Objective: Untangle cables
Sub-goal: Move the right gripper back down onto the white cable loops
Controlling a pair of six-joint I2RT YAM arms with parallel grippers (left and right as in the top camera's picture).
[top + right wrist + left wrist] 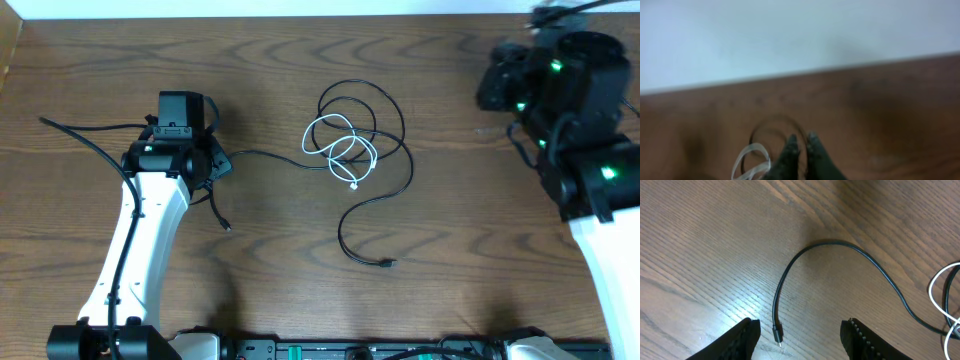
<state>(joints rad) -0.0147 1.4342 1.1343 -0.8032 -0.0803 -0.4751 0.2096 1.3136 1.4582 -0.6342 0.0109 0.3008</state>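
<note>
Cables, thin black cords [385, 150] looped with one coiled white cord [340, 145], lie tangled mid-table on the dark wood-grain table [450, 230]. One black tail runs left towards the left gripper [801, 325], whose fingers are partly open well above the wood, the cord's small plug [778, 332] lying below them, untouched. Another black tail curls to the near side. At the far right, the right gripper [801, 142] is blurred, its fingers pressed together and holding nothing.
</note>
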